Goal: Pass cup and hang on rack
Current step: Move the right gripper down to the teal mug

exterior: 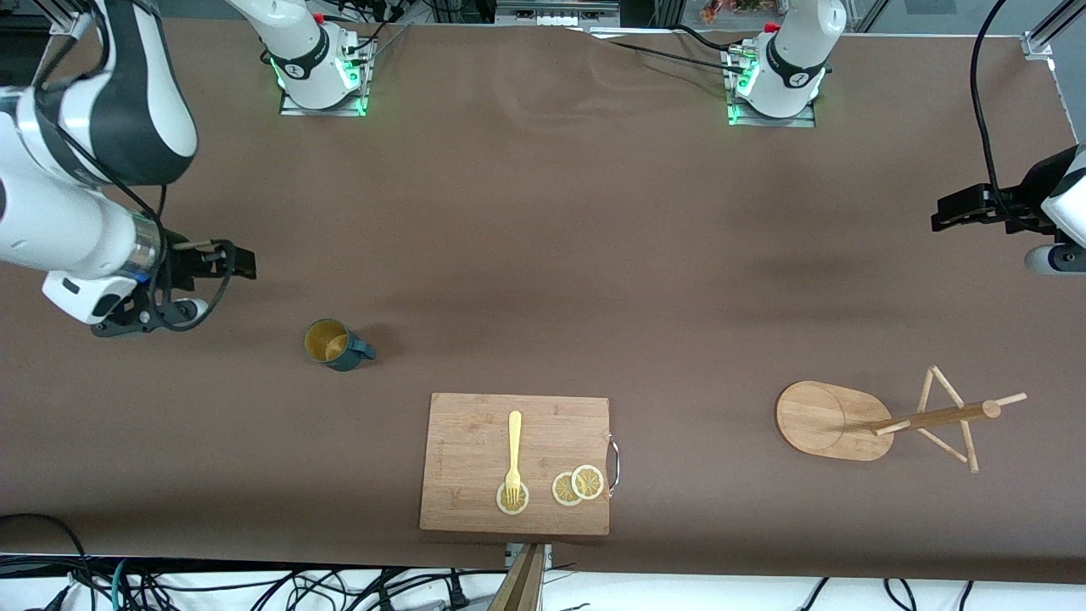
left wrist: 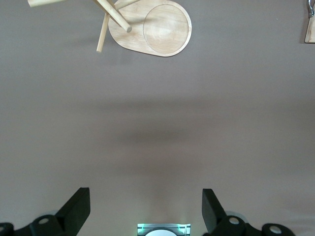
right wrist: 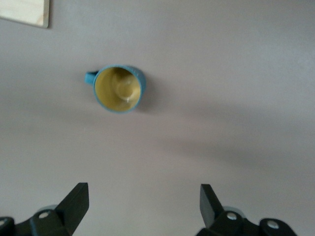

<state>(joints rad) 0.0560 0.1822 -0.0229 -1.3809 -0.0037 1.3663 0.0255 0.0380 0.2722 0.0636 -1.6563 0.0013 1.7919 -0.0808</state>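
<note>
The dark teal cup point(exterior: 335, 344) with a yellow-ochre inside stands upright on the brown table, toward the right arm's end; it also shows in the right wrist view point(right wrist: 118, 89). The bamboo rack point(exterior: 882, 416) stands toward the left arm's end, its oval base, post and pegs also in the left wrist view point(left wrist: 150, 27). My right gripper point(exterior: 229, 259) is open and empty, up in the air apart from the cup; it also shows in its wrist view point(right wrist: 142, 201). My left gripper point(exterior: 954, 212) is open and empty, up in the air at its end of the table point(left wrist: 146, 204).
A rectangular wooden cutting board point(exterior: 516, 462) lies near the table's front edge, with a yellow fork point(exterior: 513, 454) and lemon slices point(exterior: 578, 485) on it. Cables run along the table's front edge.
</note>
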